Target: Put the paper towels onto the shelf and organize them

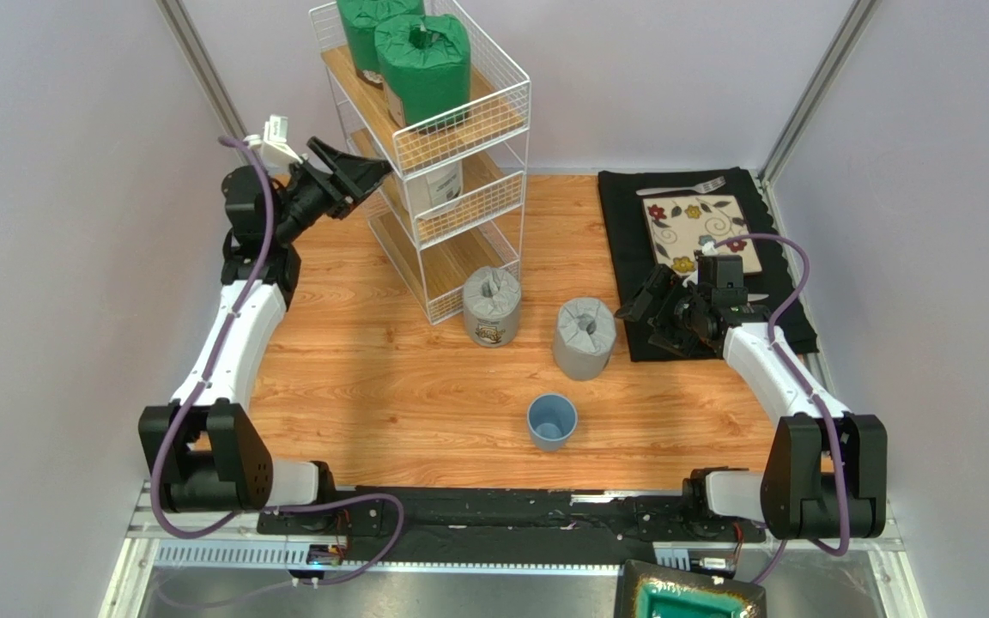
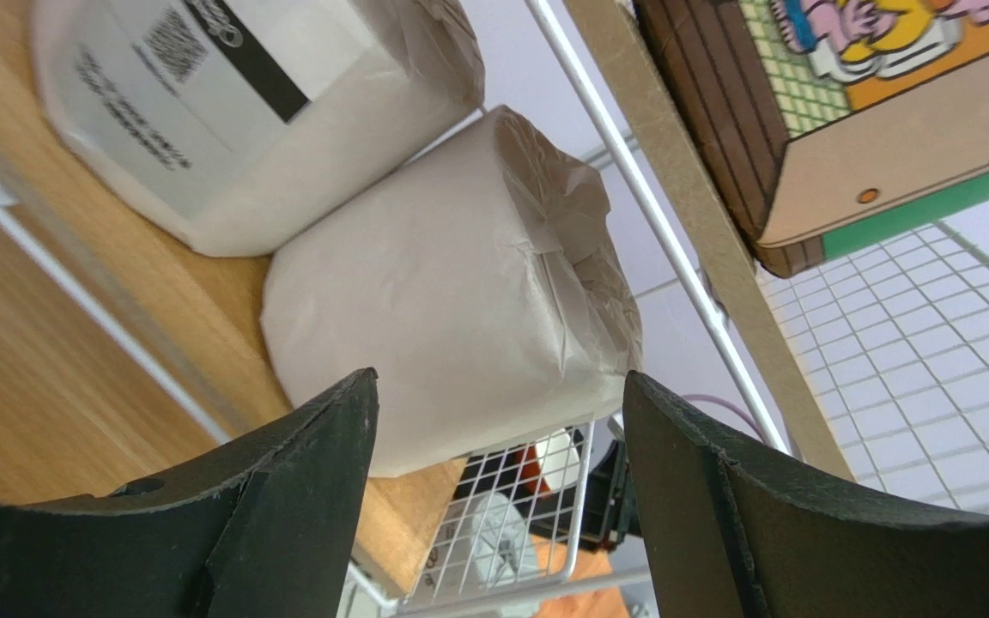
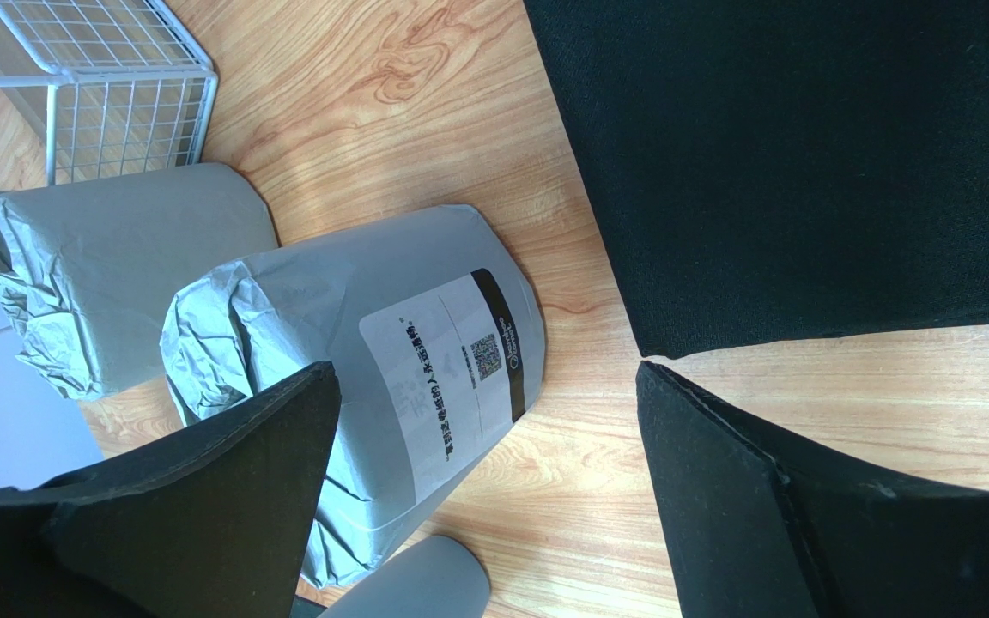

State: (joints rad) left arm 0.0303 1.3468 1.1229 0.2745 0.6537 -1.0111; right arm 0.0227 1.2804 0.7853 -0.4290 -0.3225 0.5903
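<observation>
A blue cup is standing alone near the middle of the desk's near edge. Bare wood is lying open on both sides of it and along the whole left edge.

Further in, the first grey roll is sitting upright just past the cup. The second grey roll is standing beside it, close against the foot of the shelf, though I cannot tell whether it is touching the wire. A narrow gap is showing between the two rolls.

The right claw is hanging low over the near left corner of the black mat, which is lying along the right edge and carrying a flowered plate. Its jaws are standing wide apart and gripping nothing. The first grey roll is lying just ahead of them, nearer one finger and apart from both.

The shelf is rising at the far edge, left of centre. The left claw is reaching in from the shelf's left side at the middle tier, jaws spread and holding nothing. A white roll is sitting on the plank just beyond the fingertips, and I cannot tell whether it is touching them. Another white roll is lying pressed against it on the same plank. Two green rolls are standing side by side on the top tier.
</observation>
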